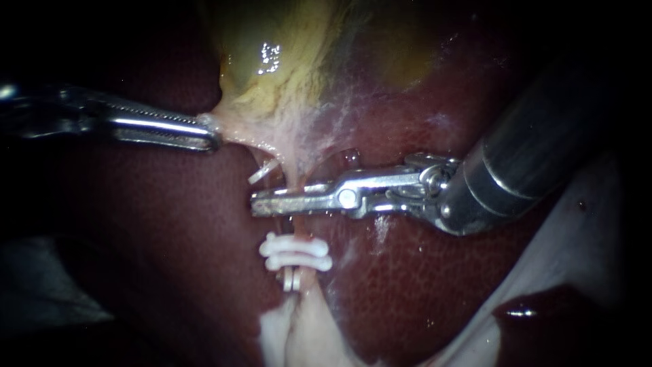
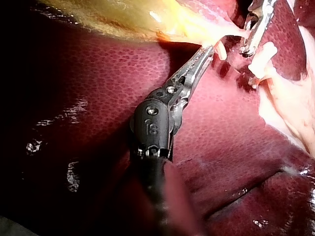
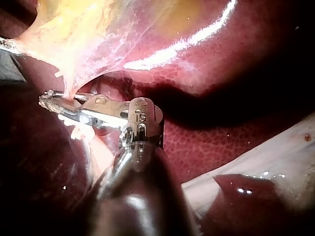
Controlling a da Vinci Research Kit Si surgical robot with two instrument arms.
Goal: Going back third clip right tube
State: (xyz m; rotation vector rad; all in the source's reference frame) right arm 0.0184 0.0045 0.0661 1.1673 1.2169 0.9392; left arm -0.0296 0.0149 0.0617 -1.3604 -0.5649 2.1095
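Over dark liver, the gallbladder is held taut in the left instrument's clamped jaws, so the tube is exposed. That tube is straddled by the right instrument's narrowly parted jaws, just above 2 clips.

The tube vanishes behind the right instrument where the two cross, so contact there cannot be judged. Just below the right instrument, the white clips sit close together. Well left of it, the shaft of the left instrument blurs into darkness, and above it the gallbladder runs out of view.
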